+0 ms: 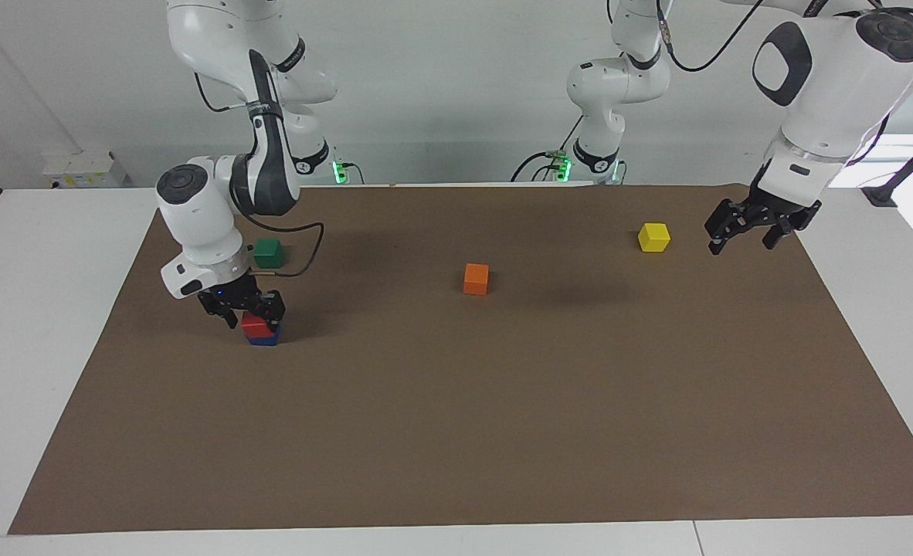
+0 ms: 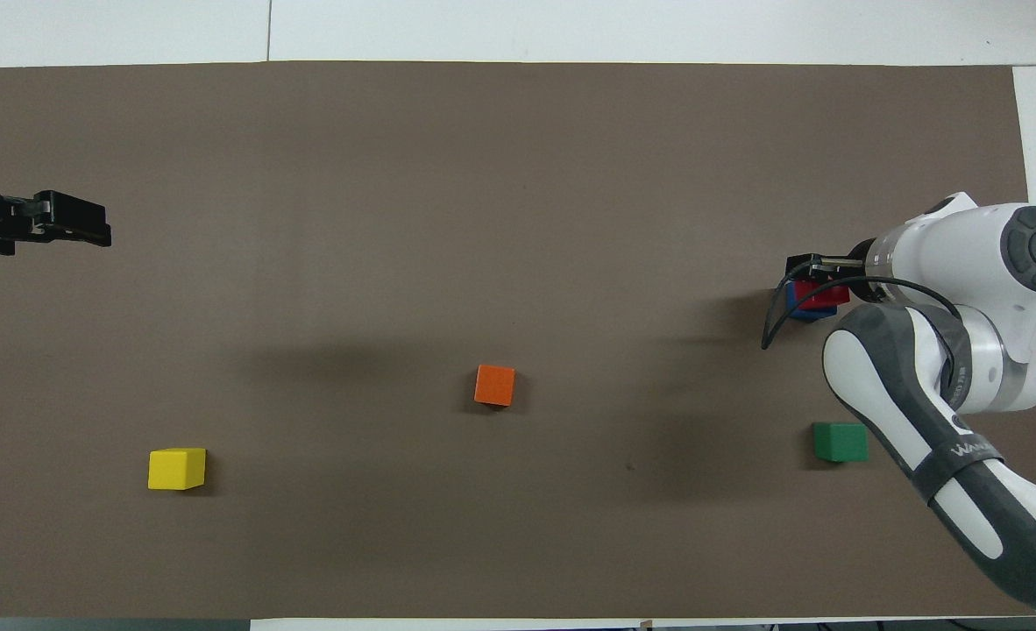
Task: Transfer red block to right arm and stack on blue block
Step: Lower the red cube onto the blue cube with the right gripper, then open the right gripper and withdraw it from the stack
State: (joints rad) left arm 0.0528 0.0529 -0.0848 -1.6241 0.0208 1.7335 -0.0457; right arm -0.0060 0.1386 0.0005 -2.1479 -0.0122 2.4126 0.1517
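Note:
The red block [image 1: 256, 327] [image 2: 823, 296] rests on top of the blue block [image 1: 266, 340] [image 2: 796, 308], toward the right arm's end of the table. My right gripper [image 1: 253, 315] [image 2: 814, 279] is down at the stack, open, its fingers spread on either side of the red block's upper part and apart from it. Only a thin strip of the blue block shows under the red one. My left gripper [image 1: 741, 241] [image 2: 88, 230] hangs open and holds nothing, over the mat's edge at the left arm's end.
A green cube [image 1: 267, 252] [image 2: 840, 441] sits nearer the robots than the stack. An orange cube [image 1: 476, 279] [image 2: 494, 385] lies mid-table, and a yellow cube [image 1: 653, 237] [image 2: 176, 468] toward the left arm's end. All stand on a brown mat [image 1: 456, 432].

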